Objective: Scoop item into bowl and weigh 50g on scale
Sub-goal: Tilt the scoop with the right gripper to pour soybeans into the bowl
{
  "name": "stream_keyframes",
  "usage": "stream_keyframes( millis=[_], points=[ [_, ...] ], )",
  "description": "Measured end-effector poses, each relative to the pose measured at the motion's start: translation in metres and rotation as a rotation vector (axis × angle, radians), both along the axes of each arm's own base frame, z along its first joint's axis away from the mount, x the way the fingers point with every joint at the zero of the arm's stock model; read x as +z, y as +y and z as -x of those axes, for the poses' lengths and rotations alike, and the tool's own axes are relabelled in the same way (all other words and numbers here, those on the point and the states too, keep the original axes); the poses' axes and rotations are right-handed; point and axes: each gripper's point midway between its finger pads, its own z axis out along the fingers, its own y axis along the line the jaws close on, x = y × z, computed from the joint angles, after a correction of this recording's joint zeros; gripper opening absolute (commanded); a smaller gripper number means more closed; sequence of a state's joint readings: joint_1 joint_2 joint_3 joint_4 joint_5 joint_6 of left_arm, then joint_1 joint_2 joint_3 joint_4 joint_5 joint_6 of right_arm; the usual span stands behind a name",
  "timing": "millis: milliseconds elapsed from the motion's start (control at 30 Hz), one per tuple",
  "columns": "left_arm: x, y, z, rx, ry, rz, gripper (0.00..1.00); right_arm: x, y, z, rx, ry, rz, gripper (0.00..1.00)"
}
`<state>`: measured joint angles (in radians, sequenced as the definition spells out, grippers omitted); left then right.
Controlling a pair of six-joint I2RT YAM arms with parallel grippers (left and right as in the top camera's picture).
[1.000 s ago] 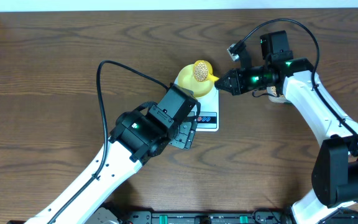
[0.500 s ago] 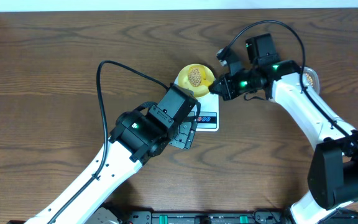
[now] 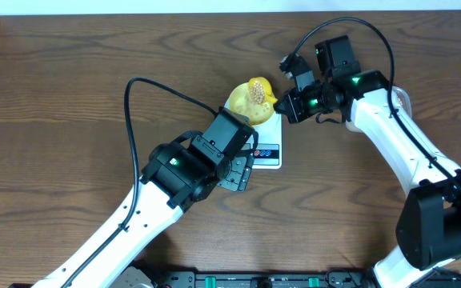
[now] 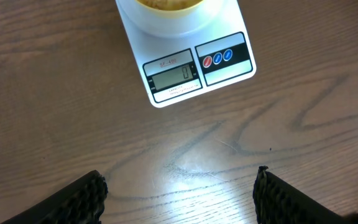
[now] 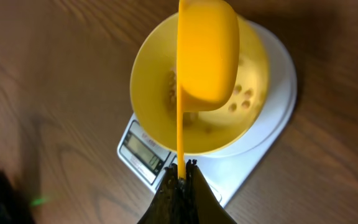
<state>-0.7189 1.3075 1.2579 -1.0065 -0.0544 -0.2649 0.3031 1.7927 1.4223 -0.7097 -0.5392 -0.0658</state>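
- Toward the far edge of the table, about mid-width: scale point(image 3: 267, 149) with bowl point(image 3: 242, 102) set on its platform.
- Right gripper point(image 5: 182, 179) pressed together on the thin handle of the yellow scoop point(image 5: 207, 56), holding it right over the bowl, cup turned on its side.
- Left gripper point(image 4: 180, 177) spread wide, gripping nothing, hovering over bare wood on the near side of the scale.
- Beans point(image 5: 244, 99): only a few visible on the bowl floor, so judged early in the filling.
- Display point(image 4: 174, 76) apparently at a lone zero, small and faint. By that reading well short of target, so more scooping probably left.
- From overhead, cannot tell whether the bean cluster lies in the scoop or in the bowl.
- Bowl cut off at the top of the left wrist view, and much of its floor covered by the scoop in the right wrist view.
- Tub point(image 3: 403, 97) almost wholly hidden behind the right arm, contents not readable.
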Motion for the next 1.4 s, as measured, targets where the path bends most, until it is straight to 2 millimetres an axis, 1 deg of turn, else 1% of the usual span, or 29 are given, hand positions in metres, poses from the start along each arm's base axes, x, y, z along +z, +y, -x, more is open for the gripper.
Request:
stream_keyframes(
  millis=[133, 400, 600, 833, 1233, 1400],
  points=[
    [0.0, 0.0, 0.0, 0.0, 0.0, 0.0, 0.78, 0.002, 0.001, 0.001, 0.01, -0.014, 0.039, 0.01],
    [0.0, 0.0, 0.0, 0.0, 0.0, 0.0, 0.78, -0.002, 0.004, 0.005, 0.029, -0.027, 0.099, 0.01],
    [0.0, 0.0, 0.0, 0.0, 0.0, 0.0, 0.78, -0.003, 0.002, 0.005, 0.029, -0.033, 0.118, 0.01],
    [0.0, 0.0, 0.0, 0.0, 0.0, 0.0, 0.78, -0.009, -0.004, 0.01, 0.039, -0.02, 0.167, 0.01],
    [0.0, 0.0, 0.0, 0.0, 0.0, 0.0, 0.78, 0.004, 0.004, 0.009, 0.079, -0.09, 0.257, 0.01],
    [0.0, 0.0, 0.0, 0.0, 0.0, 0.0, 0.78, 0.003, 0.006, 0.012, 0.094, -0.105, 0.299, 0.01]
  ],
)
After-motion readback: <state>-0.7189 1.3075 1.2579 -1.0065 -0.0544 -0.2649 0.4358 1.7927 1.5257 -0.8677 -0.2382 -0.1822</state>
